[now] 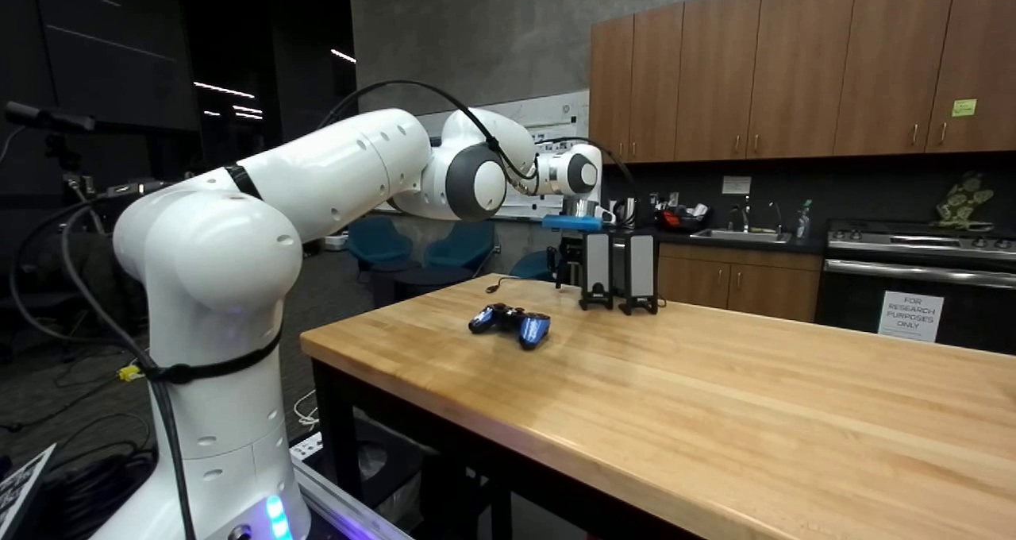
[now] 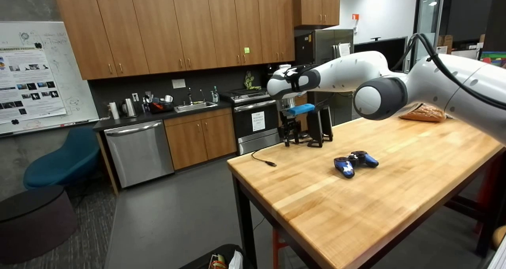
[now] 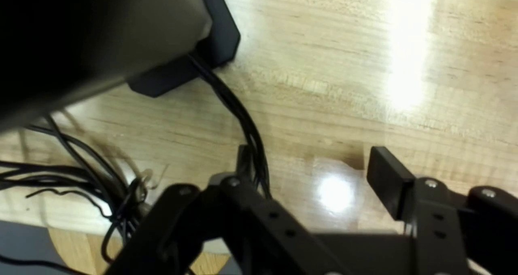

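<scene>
Wrist view: my jaws stand well apart above the worktop (image 3: pixel 315 85), close to one of its edges. A run of black cables (image 3: pixel 238 113) leaves the base (image 3: pixel 226 36) of a blurred dark speaker (image 3: pixel 162 36) and passes just beside one of my fingers (image 3: pixel 279 226) — whether they touch, I cannot tell. Along that same edge lies a tied bundle of cords (image 3: pixel 117 210), some strands reaching past it.

From farther off, in an exterior view, two grey-fronted speakers (image 1: pixel 640 270) stand upright side by side near the far edge of the worktop, and my jaws are partly hidden behind one of them. A blue-and-black game controller (image 1: pixel 533 331) rests inward from the left corners, well apart from my jaws.

Seen in an exterior view, my jaws point down by the far edge, just beside the speakers, with black cables showing near the speakers' feet. A lead with a plug (image 2: pixel 270 163) lies near the left corner; the controller sits farther in. Toward the opposite end shows a brown bagged thing (image 2: pixel 425 112) — partly covered by my white arm (image 2: pixel 352 69).
</scene>
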Controlling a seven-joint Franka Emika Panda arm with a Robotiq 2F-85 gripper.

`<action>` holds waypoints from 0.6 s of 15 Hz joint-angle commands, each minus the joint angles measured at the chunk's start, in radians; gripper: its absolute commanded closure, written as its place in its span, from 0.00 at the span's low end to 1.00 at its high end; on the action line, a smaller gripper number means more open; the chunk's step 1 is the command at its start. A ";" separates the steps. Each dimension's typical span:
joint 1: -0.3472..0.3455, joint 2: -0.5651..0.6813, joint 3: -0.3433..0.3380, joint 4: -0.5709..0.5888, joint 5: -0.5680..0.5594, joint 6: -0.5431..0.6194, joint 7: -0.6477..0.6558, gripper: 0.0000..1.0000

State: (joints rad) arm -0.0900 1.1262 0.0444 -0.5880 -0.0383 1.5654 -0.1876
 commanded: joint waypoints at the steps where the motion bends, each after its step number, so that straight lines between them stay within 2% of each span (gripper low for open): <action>1: -0.013 0.021 0.016 0.046 0.022 -0.022 -0.011 0.47; 3: -0.015 0.021 0.017 0.046 0.022 -0.018 -0.012 0.46; 4: -0.016 0.019 0.017 0.045 0.022 -0.021 -0.009 0.55; 6: -0.021 0.018 0.017 0.042 0.023 -0.018 -0.008 0.62; 8: -0.029 0.013 0.015 0.037 0.023 -0.018 -0.005 0.86; 9: -0.035 0.010 0.014 0.034 0.023 -0.017 -0.003 0.93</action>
State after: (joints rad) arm -0.1020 1.1262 0.0479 -0.5808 -0.0359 1.5654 -0.1873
